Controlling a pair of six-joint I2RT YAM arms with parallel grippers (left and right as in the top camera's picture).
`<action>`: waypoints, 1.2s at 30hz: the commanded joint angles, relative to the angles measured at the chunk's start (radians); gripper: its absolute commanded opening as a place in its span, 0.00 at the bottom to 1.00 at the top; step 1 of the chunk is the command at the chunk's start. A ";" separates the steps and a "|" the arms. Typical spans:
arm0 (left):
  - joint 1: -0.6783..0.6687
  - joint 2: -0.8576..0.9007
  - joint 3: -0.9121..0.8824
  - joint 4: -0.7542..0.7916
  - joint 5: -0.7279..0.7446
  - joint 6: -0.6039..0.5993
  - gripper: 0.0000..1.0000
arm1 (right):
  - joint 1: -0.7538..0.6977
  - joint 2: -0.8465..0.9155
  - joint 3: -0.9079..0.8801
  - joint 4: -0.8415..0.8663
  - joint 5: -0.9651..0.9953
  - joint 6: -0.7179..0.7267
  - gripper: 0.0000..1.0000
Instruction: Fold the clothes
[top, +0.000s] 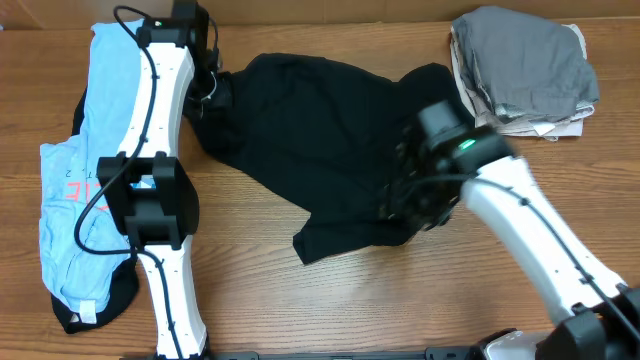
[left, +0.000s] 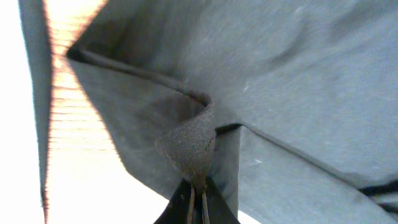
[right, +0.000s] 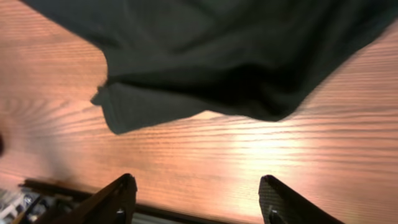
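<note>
A plain black T-shirt (top: 320, 140) lies rumpled across the middle of the wooden table. My left gripper (top: 212, 88) is at its left end and is shut on a pinched fold of the black cloth (left: 193, 140). My right gripper (right: 196, 196) is open and empty above bare wood, just short of the shirt's lower edge (right: 205, 68); overhead it (top: 415, 195) hovers over the shirt's right part. A light blue printed garment (top: 85, 160) lies at the left over another black garment (top: 120, 300).
A folded grey garment (top: 525, 60) sits on top of a beige one (top: 535, 125) at the back right. The left arm's body (top: 150, 190) stretches over the table's left side. The table's front edge (right: 186, 214) shows in the right wrist view.
</note>
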 joint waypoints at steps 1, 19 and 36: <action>0.008 -0.069 0.030 0.001 -0.011 0.002 0.04 | 0.067 -0.007 -0.125 0.072 0.049 0.166 0.68; 0.009 -0.073 0.030 -0.010 -0.011 0.001 0.04 | 0.061 -0.005 -0.521 0.557 0.122 0.261 0.68; 0.009 -0.073 0.030 -0.010 -0.011 0.001 0.04 | 0.061 0.036 -0.528 0.679 0.153 0.219 0.74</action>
